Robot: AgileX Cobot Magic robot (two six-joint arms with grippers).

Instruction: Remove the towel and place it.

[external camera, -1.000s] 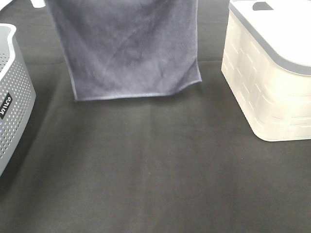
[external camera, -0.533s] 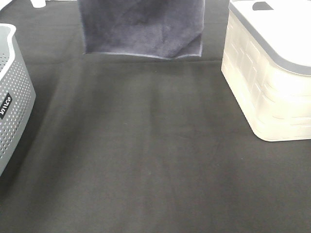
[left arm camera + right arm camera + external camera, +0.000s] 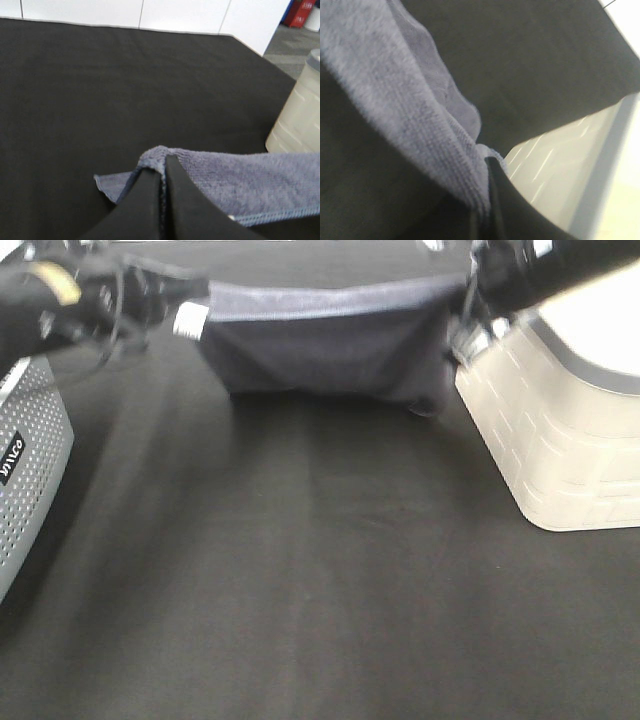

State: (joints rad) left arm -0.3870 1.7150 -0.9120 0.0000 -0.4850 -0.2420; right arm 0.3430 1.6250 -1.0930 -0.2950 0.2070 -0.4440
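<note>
From high up, 1 towel (image 3: 330, 345) hangs stretched over the black table covering (image 3: 320, 590) between 1 grey perforated basket (image 3: 30, 460) and 1 cream lidded bin (image 3: 540, 450); left wrist view: left gripper (image 3: 161, 169) pinched on 1 towel corner; right wrist view: right gripper (image 3: 485, 192) clamped on its edge.

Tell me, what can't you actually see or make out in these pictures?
Grey perforated basket: cut off by the exterior high view's left edge; inside unseen; label too small to read.
Cream lidded bin: cut by the right edge, its top corner behind the right arm.
Left gripper and right gripper: blurred in the exterior view.
Towel: back side hidden by its own fold.
</note>
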